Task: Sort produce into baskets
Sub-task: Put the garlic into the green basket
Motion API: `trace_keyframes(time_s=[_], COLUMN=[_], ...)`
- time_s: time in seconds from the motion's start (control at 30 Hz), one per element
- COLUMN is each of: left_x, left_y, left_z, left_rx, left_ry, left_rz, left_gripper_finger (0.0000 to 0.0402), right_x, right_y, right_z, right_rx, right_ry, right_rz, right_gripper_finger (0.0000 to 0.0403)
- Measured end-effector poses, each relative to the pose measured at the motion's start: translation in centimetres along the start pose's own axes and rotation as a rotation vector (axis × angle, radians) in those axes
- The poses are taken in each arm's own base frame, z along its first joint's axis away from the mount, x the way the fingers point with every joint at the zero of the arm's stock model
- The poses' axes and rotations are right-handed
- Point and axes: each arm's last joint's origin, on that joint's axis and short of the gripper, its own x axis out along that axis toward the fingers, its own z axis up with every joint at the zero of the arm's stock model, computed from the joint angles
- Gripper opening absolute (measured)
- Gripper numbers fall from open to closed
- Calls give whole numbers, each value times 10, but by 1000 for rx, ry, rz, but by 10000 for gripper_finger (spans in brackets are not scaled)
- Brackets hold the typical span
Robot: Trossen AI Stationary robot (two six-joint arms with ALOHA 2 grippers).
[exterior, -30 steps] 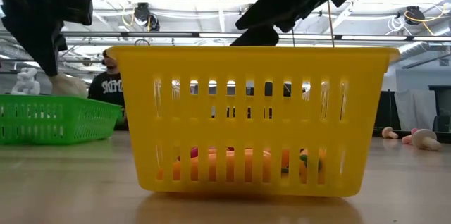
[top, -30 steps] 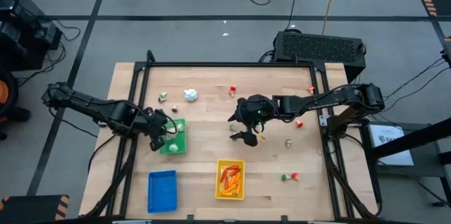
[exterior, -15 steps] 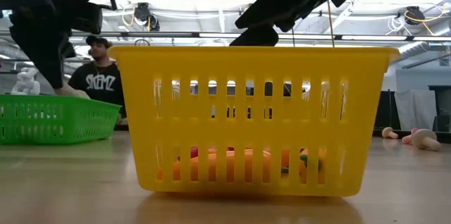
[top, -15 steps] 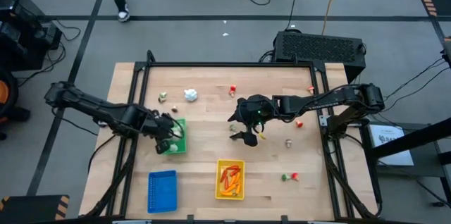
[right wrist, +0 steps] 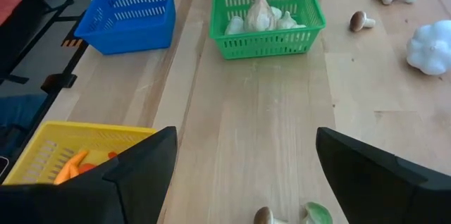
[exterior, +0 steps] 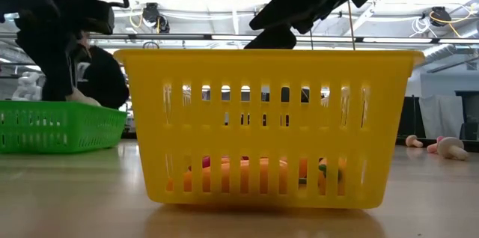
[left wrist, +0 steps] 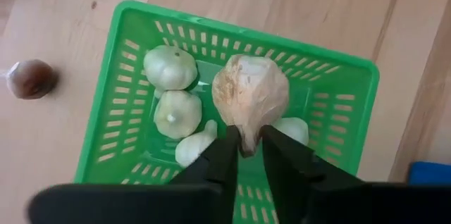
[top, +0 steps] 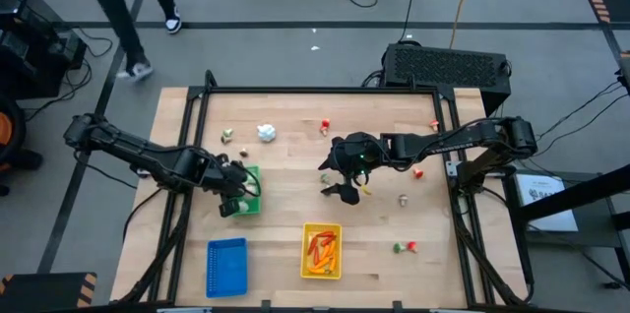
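Note:
My left gripper [left wrist: 249, 150] hangs over the green basket [left wrist: 338, 62] at the table's left, shut on a white bulb [left wrist: 250, 94]. Beneath it, several more white bulbs [left wrist: 169, 69] lie in that basket. The bulb's body is down among them [right wrist: 259, 13]. My right gripper [right wrist: 243, 175] hovers open over the middle of the table [top: 341, 188], holding nothing. The yellow basket [top: 321, 251] holds orange and red produce. The blue basket [top: 226, 266] stands at the near left. My left gripper pinches the bulb's narrow tip [left wrist: 248, 139] between its two fingers, coming steeply from above. The bulb hangs below the fingers, its round body low inside the green basket. Whether it rests on the bulbs under it, I cannot tell.
Loose produce lies on the wood: a white head [top: 266, 133], a mushroom [top: 227, 136], small red pieces [top: 324, 126] [top: 418, 171], a pair near the right front [top: 404, 247]. A brown piece [left wrist: 28, 78] sits beside the green basket. A person walks past the far left.
My left gripper has sunk a little and shifted toward the green basket's middle, taking the bulb down into the basket. A person has walked along behind the table's far left corner.

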Motion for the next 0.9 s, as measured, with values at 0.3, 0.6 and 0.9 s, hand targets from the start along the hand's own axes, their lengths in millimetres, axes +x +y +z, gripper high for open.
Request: trace_keyframes(time_s=[0.3, 0.6, 0.9], left_x=[-6, -51, -41], left_y=[-1, 8, 95], left_z=[3, 37, 70], left_rx=[50, 123, 219], left_ry=[-13, -137, 5], left_rz=[22, 148, 293], left_gripper_finger=[140, 141, 141], right_x=[0, 0, 0], right_y=[0, 0, 0], right_z=[0, 1, 1], right_rx=[-2, -9, -1], right_ry=[-1, -6, -6], right_rz=[0, 0, 0], right_gripper_finger=[329, 329, 329])
